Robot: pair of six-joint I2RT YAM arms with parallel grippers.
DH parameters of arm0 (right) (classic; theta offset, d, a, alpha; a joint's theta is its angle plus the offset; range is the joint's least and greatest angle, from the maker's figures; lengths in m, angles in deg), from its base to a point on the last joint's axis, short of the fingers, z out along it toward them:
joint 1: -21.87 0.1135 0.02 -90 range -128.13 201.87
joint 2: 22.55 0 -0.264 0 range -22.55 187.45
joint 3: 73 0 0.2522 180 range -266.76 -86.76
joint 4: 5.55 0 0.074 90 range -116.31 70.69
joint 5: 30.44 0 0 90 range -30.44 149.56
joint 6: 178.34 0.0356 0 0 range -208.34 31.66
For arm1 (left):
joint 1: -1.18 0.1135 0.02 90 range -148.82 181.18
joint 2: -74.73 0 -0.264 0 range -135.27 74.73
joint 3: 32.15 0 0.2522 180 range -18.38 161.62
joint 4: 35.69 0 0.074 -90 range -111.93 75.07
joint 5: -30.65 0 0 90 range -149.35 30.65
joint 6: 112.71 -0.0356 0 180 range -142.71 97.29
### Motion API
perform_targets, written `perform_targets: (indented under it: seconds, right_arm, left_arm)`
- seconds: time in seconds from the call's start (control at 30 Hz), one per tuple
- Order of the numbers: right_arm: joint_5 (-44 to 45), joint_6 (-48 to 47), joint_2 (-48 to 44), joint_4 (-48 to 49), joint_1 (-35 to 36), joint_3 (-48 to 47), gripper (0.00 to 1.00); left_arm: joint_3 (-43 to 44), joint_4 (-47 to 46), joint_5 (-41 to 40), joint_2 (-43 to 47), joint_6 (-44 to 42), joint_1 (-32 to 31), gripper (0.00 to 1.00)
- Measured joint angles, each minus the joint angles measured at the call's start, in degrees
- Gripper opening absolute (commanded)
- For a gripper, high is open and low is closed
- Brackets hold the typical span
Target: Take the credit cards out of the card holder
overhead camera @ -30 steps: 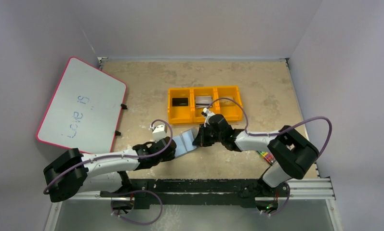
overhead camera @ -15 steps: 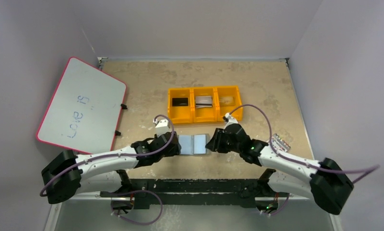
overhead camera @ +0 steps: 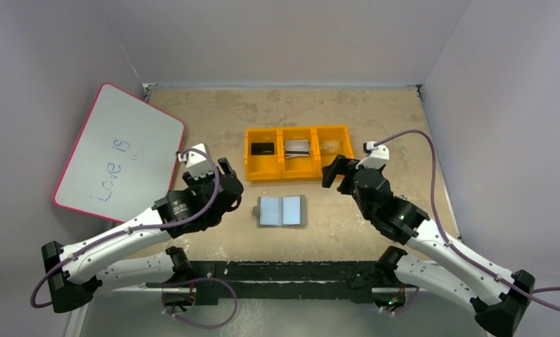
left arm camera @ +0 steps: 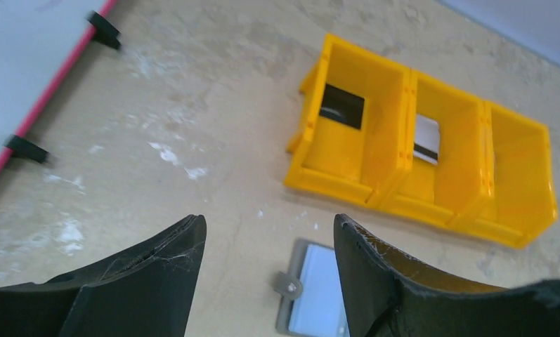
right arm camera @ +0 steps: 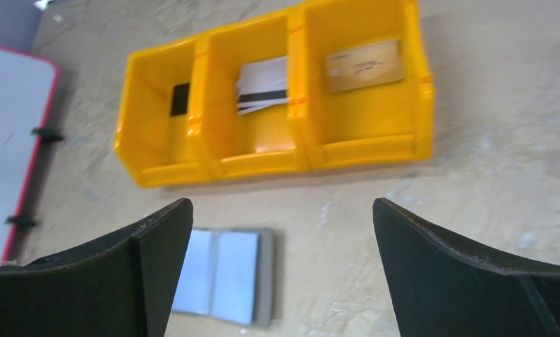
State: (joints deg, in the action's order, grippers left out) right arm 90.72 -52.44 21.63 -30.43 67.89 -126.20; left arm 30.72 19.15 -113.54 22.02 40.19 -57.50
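The card holder (overhead camera: pixel 282 210) lies spread flat on the table, pale blue-grey inside up, its snap tab (left arm camera: pixel 289 284) at the left edge. It also shows in the right wrist view as the card holder (right arm camera: pixel 228 274). Nothing touches it. The credit cards lie in the yellow tray (overhead camera: pixel 298 170): a black card (overhead camera: pixel 263 148) on the left, a silver-white card (overhead camera: pixel 297 147) in the middle, a beige card (right arm camera: pixel 365 64) on the right. My left gripper (overhead camera: pixel 228 175) hangs open, up and left of the holder. My right gripper (overhead camera: pixel 336 170) hangs open, up and right of it. Both are empty.
A red-rimmed whiteboard (overhead camera: pixel 119 154) with writing leans at the left, its black clips (left arm camera: pixel 25 149) resting on the table. The yellow tray (left arm camera: pixel 333 186) stands just behind the holder. Grey walls close in the table at the back and both sides.
Both grippers have let go of the card holder, opened, and drawn up and apart. The holder, held between them a second ago, now lies open on the table.
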Motion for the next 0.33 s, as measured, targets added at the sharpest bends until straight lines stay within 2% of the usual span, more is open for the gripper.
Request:
perform_targets:
  seconds: [0.17,0.33]
  right_arm:
    - [8.5,-0.1,-2.4,-3.4,0.0,-0.1,1.0]
    - [10.1,0.5,-6.6,-3.5,0.0,0.8,1.0]
  left_arm:
    - [7.5,10.1,-7.7,-1.2,2.2,0.0,0.68]
    - [8.7,14.1,-11.1,0.1,2.5,0.0,0.74]
